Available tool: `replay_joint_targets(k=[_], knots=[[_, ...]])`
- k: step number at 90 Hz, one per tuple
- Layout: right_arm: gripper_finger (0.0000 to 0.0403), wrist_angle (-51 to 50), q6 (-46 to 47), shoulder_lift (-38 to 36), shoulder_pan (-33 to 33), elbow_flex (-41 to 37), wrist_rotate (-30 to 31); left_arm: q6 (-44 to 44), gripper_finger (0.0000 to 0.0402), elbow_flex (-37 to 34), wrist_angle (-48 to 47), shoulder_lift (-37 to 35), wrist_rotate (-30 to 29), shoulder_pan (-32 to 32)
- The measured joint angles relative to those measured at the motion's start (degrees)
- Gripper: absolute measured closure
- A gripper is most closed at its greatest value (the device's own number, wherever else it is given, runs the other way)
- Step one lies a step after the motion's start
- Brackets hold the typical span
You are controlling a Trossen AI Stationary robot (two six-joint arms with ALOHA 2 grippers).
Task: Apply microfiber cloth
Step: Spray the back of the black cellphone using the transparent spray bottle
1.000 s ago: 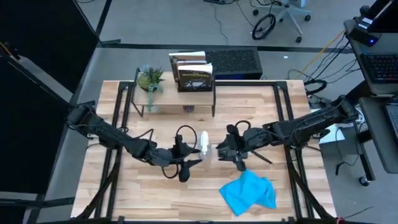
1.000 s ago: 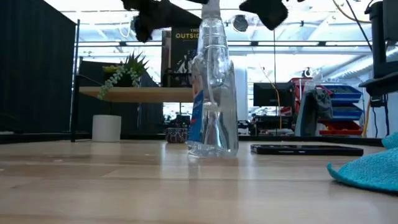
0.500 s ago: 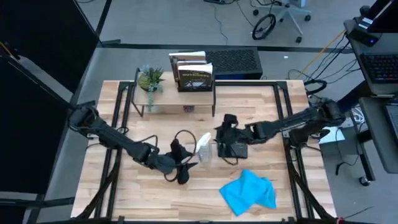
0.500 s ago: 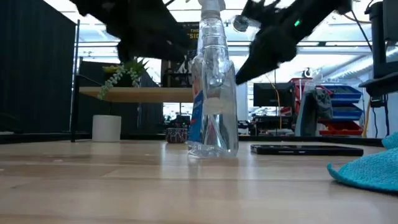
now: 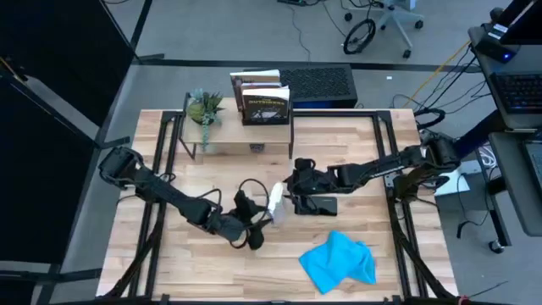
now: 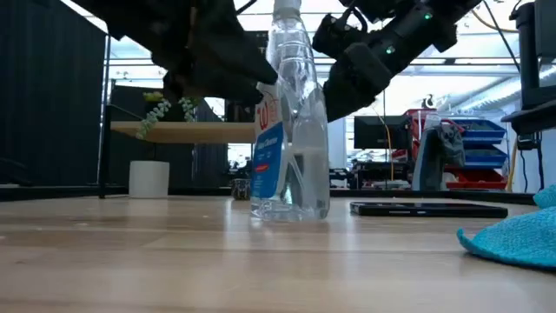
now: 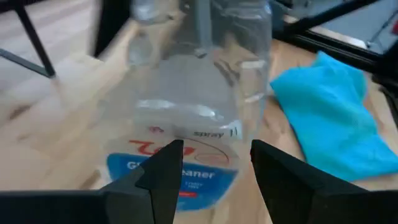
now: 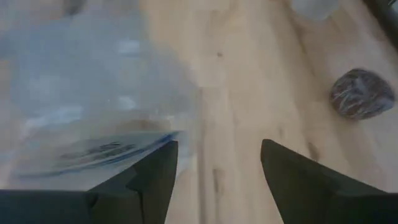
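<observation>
The turquoise microfiber cloth (image 5: pixel 339 261) lies crumpled on the table near the front edge, right of centre, touched by no gripper; its edge also shows in the low view (image 6: pixel 517 239). A clear spray bottle (image 5: pixel 275 202) stands upright at mid-table on its base. My left gripper (image 7: pixel 217 168) is open on the bottle's near-left side, with the labelled lower body (image 7: pixel 193 143) just ahead of its fingers. My right gripper (image 8: pixel 217 162) is open at the bottle's right side, above the black phone (image 5: pixel 318 205), which lies flat. My left gripper stands open, slanting down toward the bottle's label; I cannot tell whether a fingertip touches it. My right gripper has the bottle's clear wall (image 8: pixel 168 124) right at one open finger (image 8: pixel 155 168), slanting down from the table's right; I cannot tell whether they touch.
A small shelf (image 5: pixel 241 127) with a potted plant and books stands at the far side. A white pot (image 6: pixel 149 178) and a small dark round object (image 8: pixel 360 93) sit behind the bottle. Black frame rails run along both table sides.
My right gripper has gone from beside the cloth toward the table's far left, down to the bottle. My left gripper has come down lower beside the bottle. The bottle has slid a little toward the left and turned a little, its label now showing more to the near edge.
</observation>
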Motion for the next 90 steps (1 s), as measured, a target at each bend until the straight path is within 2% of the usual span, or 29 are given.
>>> replay_joint_targets(k=[32,61,90], knots=[[0.0188,-3.8,12.3,0.2,7.0,0.0,1.8,1.5,0.0224,0.1,-2.5,-0.1,-0.3,1.3],[0.0188,-4.2,16.1,0.0,12.7,0.0,2.1,3.2,0.0224,0.0,-6.7,-0.6,-0.9,1.1],[0.0188,-6.4,15.6,-1.0,11.2,0.0,2.6,3.1,0.0224,0.0,-11.2,-2.8,-1.2,-0.4]])
